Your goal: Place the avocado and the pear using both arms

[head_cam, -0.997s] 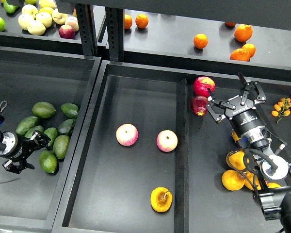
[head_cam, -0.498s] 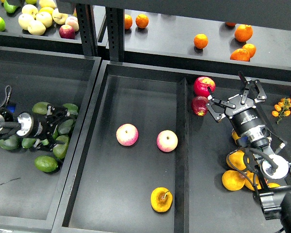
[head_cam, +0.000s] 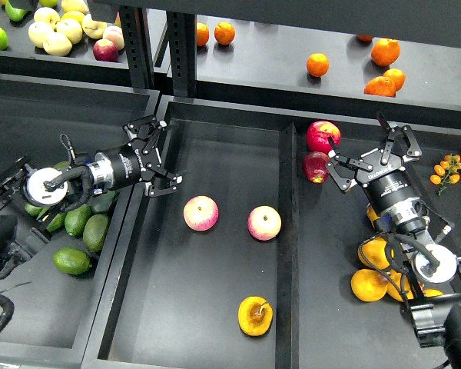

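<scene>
- Black centre tray (head_cam: 215, 307): holds the pear (head_cam: 255, 316), a roundish yellow-orange fruit with a brown blotch, near edge.
- Left gripper (head_cam: 160, 156): fingers spread, empty, over the tray's far-left corner; nearer the pear, which lies near and right.
- Right gripper (head_cam: 373, 159): spread, empty.
- Avocado: bright-green one in the left tray.
- Legible writing: none.

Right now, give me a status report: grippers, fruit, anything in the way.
Left gripper open, empty, over centre tray edge. Right gripper open, empty. Pear in centre tray; bright avocado in left tray. Two pink apples nearby.
</scene>
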Tool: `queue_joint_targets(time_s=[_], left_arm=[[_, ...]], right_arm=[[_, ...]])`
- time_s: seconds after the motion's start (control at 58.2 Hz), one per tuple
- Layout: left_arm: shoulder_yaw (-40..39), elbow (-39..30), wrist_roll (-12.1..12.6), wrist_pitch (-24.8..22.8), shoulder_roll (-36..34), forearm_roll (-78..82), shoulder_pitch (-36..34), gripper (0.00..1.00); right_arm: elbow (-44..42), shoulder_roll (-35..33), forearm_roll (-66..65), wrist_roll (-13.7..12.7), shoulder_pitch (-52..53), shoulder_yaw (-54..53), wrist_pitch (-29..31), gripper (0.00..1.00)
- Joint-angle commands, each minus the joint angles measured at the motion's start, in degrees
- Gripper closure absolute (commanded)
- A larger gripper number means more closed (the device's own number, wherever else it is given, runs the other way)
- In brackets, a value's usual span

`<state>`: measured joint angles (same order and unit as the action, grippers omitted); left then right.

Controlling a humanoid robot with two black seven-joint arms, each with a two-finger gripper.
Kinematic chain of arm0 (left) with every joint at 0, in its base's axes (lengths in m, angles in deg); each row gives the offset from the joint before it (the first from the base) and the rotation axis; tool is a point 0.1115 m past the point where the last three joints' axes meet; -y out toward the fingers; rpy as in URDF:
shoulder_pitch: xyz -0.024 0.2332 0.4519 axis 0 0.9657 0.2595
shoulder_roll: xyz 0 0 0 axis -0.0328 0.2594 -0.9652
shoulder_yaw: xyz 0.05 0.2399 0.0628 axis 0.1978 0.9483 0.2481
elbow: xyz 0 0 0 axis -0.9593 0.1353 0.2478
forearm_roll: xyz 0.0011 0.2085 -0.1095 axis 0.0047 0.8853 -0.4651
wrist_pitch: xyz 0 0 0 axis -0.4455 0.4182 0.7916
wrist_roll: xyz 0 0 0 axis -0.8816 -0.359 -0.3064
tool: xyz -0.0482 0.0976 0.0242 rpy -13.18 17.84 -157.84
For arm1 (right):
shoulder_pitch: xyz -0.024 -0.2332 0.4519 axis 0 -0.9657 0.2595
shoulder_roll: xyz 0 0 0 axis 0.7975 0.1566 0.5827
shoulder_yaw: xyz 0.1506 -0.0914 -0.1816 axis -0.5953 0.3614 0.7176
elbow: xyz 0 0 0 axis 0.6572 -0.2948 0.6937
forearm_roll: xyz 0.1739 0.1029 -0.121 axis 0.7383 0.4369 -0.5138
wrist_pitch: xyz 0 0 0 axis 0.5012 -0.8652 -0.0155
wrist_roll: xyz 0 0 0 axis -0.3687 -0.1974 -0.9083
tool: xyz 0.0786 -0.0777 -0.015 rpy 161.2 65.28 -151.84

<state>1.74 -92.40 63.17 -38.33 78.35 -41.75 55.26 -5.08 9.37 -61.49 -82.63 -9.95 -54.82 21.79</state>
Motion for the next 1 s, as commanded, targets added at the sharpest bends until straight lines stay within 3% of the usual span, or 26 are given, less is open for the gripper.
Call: queue_joint_targets(time_s=[0.0,0.12,0.292,0.361,0.481,0.516,0.739,0.859,0.98], left_arm=[[-3.1,-2.2,-0.4,0.0,0.2,-1.0,1.7,0.01],[-3.2,-4.7,-0.3,0.0,0.2,-1.1,4.3,0.01],[-2.7,-9.7,-0.3,3.1,0.2,-2.9,7.1,0.01],[-2.8,-10.7,-0.3,3.6,0.2,-3.6,7.6,0.01],[-2.7,-11.1,-0.3,3.6,0.2,-3.6,8.8,0.01],[-2.7,-11.1,-0.3,3.5,0.2,-3.6,9.0,0.01],[-2.4,-11.2,-0.3,3.4,0.2,-3.6,9.0,0.01],[-2.6,-11.3,-0.3,3.5,0.2,-3.6,9.0,0.01],[-2.8,-11.8,-0.4,3.6,0.2,-3.6,9.3,0.01]], right_arm=[[1.5,0.0,0.0,-0.1,-0.2,0.8,0.0,0.00],[2.3,0.0,-0.4,-1.8,-0.3,1.8,0.0,0.00],[3.7,0.0,-0.4,-10.0,-0.4,7.5,0.0,0.00],[3.7,0.0,-0.4,-11.5,-0.3,10.5,0.0,0.00],[3.7,-7.5,-0.4,-13.3,0.8,19.3,0.0,0.01],[3.7,-12.3,-0.4,-14.9,3.0,26.0,0.0,0.01],[3.8,-22.2,-0.7,-17.1,9.1,45.3,0.0,0.01],[4.3,-24.0,-0.9,-18.7,11.9,53.9,0.0,0.01],[4.6,-24.0,-1.8,-18.6,14.1,58.0,0.0,0.00]])
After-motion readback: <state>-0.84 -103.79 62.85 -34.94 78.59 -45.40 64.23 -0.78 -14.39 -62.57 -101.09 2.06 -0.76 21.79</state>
